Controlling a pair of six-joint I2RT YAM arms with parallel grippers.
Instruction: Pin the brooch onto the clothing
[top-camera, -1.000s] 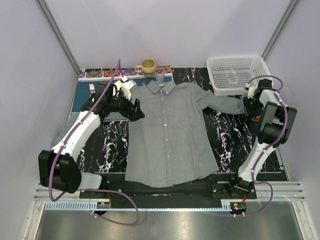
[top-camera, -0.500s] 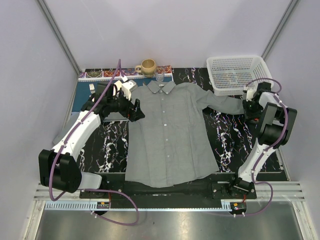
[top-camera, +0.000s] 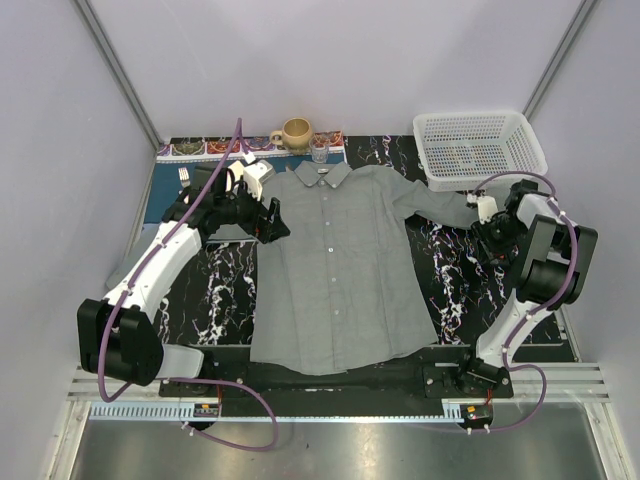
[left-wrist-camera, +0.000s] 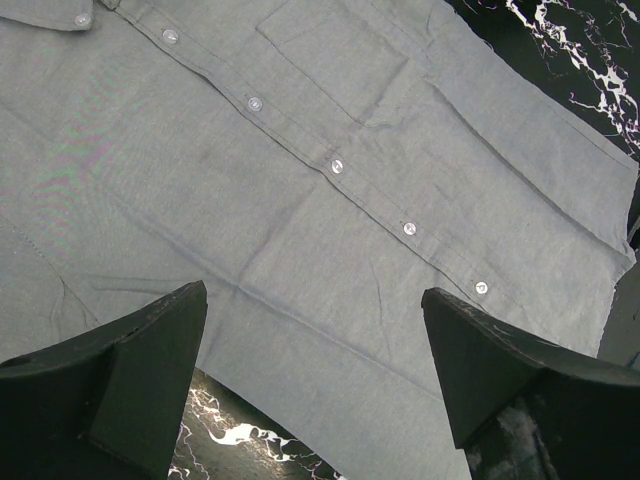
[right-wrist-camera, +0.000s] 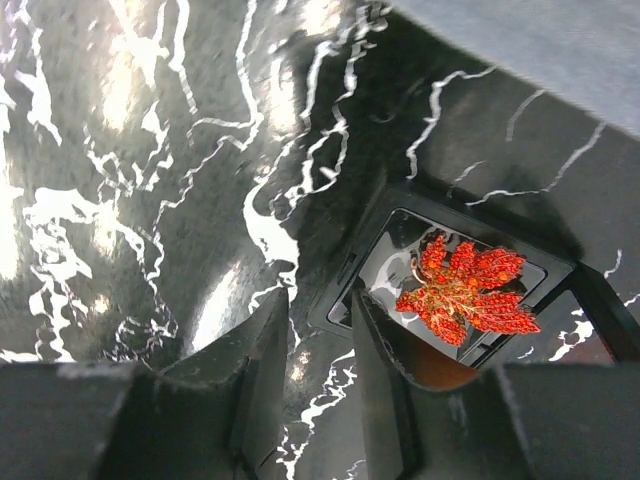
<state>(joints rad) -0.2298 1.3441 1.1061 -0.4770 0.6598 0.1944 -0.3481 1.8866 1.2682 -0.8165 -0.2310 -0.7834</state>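
Note:
The grey shirt (top-camera: 335, 260) lies flat and buttoned on the black marbled table, collar at the far side. The orange-red brooch (right-wrist-camera: 465, 290) lies in a small black tray (right-wrist-camera: 370, 250) on the table, just below the shirt's sleeve (right-wrist-camera: 540, 50); it is hidden in the top view. My right gripper (right-wrist-camera: 320, 300) is only slightly open and low over the table, one finger outside the tray's near-left corner and one over its inside; it holds nothing. It sits by the sleeve end (top-camera: 480, 228). My left gripper (left-wrist-camera: 315, 300) is wide open and empty over the shirt's side edge (top-camera: 270, 220).
A white basket (top-camera: 478, 148) stands at the back right, close behind the right arm. A tan mug (top-camera: 295, 132) and a small glass (top-camera: 320, 152) stand behind the collar. A blue placemat (top-camera: 165, 205) with a fork (top-camera: 184, 176) lies under the left arm.
My right gripper has moved left and a little nearer, from beside the basket to the sleeve end. The left arm and the shirt have not moved.

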